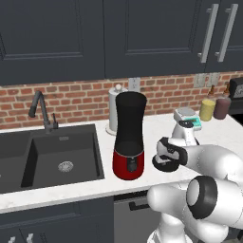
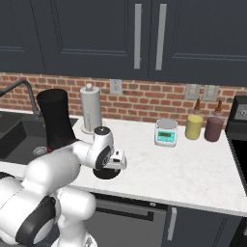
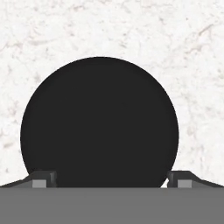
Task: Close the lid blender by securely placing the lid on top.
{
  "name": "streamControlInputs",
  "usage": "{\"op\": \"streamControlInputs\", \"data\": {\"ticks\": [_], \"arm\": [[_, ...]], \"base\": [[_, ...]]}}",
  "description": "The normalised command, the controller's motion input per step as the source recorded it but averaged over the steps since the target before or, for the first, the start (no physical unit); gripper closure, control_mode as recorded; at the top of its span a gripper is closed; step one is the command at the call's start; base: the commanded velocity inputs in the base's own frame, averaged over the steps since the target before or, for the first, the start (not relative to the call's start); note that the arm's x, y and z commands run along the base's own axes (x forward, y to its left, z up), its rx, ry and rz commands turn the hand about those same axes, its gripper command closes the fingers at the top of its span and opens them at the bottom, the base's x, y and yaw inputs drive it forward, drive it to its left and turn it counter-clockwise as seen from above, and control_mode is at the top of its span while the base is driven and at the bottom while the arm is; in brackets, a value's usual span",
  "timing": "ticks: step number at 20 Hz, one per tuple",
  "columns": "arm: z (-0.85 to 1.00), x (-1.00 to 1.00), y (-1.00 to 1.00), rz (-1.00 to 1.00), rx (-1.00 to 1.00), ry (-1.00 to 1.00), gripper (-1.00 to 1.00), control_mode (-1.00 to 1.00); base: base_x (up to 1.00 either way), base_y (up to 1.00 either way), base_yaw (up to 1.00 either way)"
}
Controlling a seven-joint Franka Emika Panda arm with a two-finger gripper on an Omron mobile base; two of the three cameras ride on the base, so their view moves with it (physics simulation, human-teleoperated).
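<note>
Nearest the hand camera, two dark fingertips [image 3: 43, 178] are seen at the bottom of the hand view, spread wide to either side of the lid [image 3: 99, 122], with nothing pinched between them. Whether the tips touch the lid's rim cannot be told. The lid is shown as a flat black disc lying on the white marbled counter [image 3: 131, 26]; no knob can be made out on it from above.

From the base views, the gripper [image 2: 110, 166] is held low over the lid [image 2: 105, 174], which lies near the front edge of the counter [image 2: 183, 169]. In the left base view a dark edge of the lid [image 1: 164, 167] is glimpsed under the hand, just beside the blender [image 1: 129, 137] on its right and apart from it. The blender is stood upright near the counter's front edge, between the sink [image 1: 52, 156] and the lid; its tall black jar is open at the top and its red base carries a dark front knob.

Behind the blender, against the brick wall, a white paper-towel roll [image 2: 91, 108] is stood. Farther along the back of the counter, a small kitchen scale [image 2: 166, 132] is placed, and beyond it a yellow jar [image 2: 194, 126] and a dark red jar [image 2: 214, 128] are set side by side near the right end.
</note>
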Motion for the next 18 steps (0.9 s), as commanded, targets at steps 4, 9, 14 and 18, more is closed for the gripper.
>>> {"op": "streamControlInputs", "data": {"ticks": [4,9,14,18], "arm": [[-0.12,0.16,0.02,0.00,0.00,0.00,-1.00,-1.00],[-0.14,0.13,0.01,0.00,0.00,0.00,-1.00,-1.00],[-0.14,0.12,0.01,0.00,0.00,0.00,-1.00,-1.00],[-0.16,0.10,0.02,0.00,0.00,0.00,1.00,-1.00]], "base": [[0.00,0.00,0.00],[0.00,0.00,0.00],[0.00,0.00,0.00],[0.00,0.00,0.00]]}}
